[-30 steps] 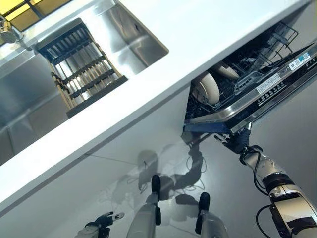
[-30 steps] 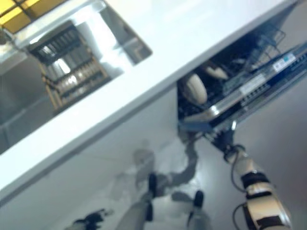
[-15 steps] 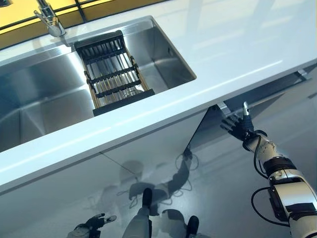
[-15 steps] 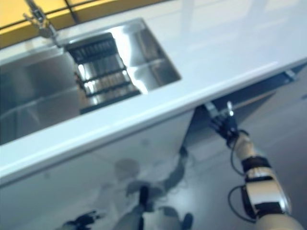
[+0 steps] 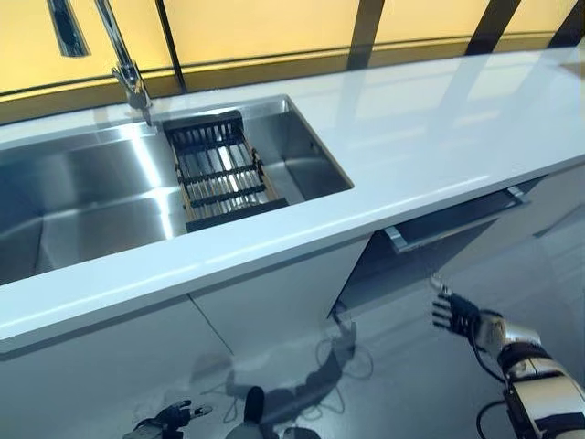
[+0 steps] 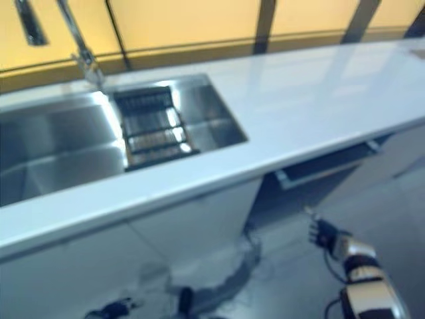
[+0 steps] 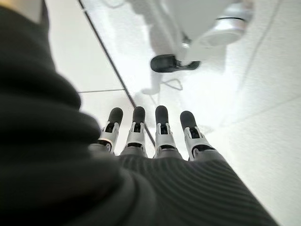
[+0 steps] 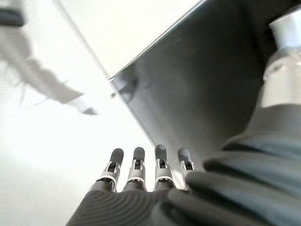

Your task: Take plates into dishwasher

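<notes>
Scanning from my left: left hand [image 5: 169, 419] hangs low near the floor [image 5: 402, 366], fingers [image 7: 161, 134] straight and spread in its wrist view, holding nothing. Well above it and off to its far side sits the steel sink [image 5: 91, 197] with the tap [image 5: 128, 73] at its back edge. A dark drying rack [image 5: 222, 171] spans the sink toward its right end; I see no plates on it. The white tabletop [image 5: 439, 128] runs on from there toward my right hand. Under the tabletop, white cabinet fronts [image 5: 265, 293], then the dishwasher [image 5: 452, 224], its dark door shut with a steel handle bar showing near the top. No plates visible anywhere, so I can't tell where they are; the inside of the dishwasher is hidden. Right hand [image 5: 454, 313] hovers below and in front of the dishwasher door, apart from it, fingers [image 8: 137, 165] straight and spread, empty. Its wrist view shows a dark panel just past the fingertips, not touching as far as I can tell.
</notes>
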